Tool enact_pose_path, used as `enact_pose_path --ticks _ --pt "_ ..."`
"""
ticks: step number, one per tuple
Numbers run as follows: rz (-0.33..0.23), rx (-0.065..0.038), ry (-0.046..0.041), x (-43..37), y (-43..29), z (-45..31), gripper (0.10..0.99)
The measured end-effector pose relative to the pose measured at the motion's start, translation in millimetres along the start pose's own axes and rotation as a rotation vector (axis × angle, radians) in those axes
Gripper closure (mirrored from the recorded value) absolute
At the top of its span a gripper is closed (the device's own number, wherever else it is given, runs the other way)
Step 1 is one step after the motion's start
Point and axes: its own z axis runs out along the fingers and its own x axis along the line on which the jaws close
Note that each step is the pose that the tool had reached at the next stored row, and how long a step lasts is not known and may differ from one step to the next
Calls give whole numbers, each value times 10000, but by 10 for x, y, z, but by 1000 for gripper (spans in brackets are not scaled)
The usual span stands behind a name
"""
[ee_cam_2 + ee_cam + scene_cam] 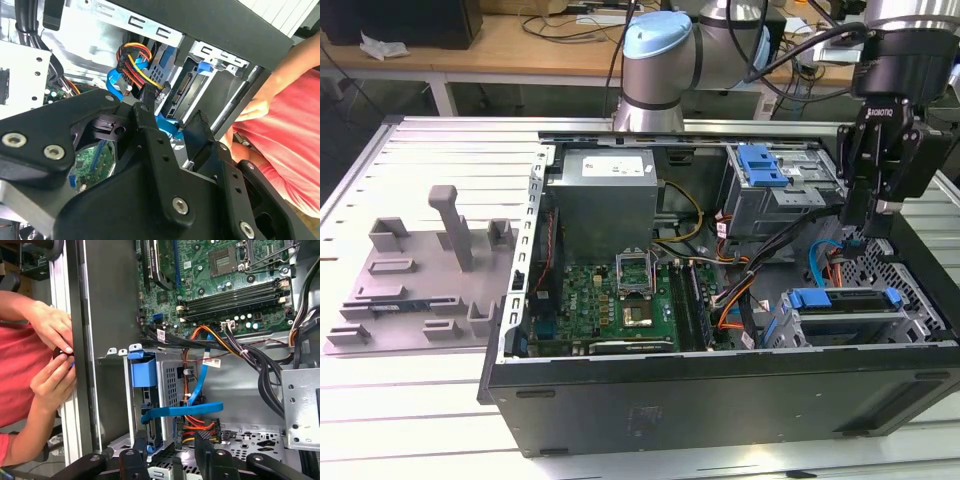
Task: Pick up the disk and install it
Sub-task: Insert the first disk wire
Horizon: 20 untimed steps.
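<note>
The disk (842,300) sits in its bright blue carrier in the lower drive bay, at the exterior view's right inside the open computer case. The first wrist view shows the carrier (143,371) edge-on in that bay, beside a perforated metal wall. My gripper (868,222) hangs above and behind the bay, not touching the disk. Its black fingers (134,460) stand apart in both wrist views, so the gripper (172,114) is open. Between the fingers cables and metal parts of the case show.
A blue bracket (763,165) tops the grey drive cage further back. Bundled cables (250,357) cross between the motherboard (620,295) and the bay. A person's hands (50,355) hold a small thing by the table's edge. A grey fixture plate (420,270) lies at the exterior view's left.
</note>
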Motion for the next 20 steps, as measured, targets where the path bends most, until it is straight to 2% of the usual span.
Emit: enact_pose_path --ticks 3,4,6,9,12,15,20 --pt "44 -13 -88 -8 0 25 600" --pt "61 -21 -135 -12 1 33 667" --pt "101 -42 -150 -5 0 44 792" --pt "127 -52 -162 2 -1 54 792" --pt "181 41 -332 21 7 85 792" --pt "187 48 -380 34 18 106 792" --pt "195 62 -521 34 25 121 792"
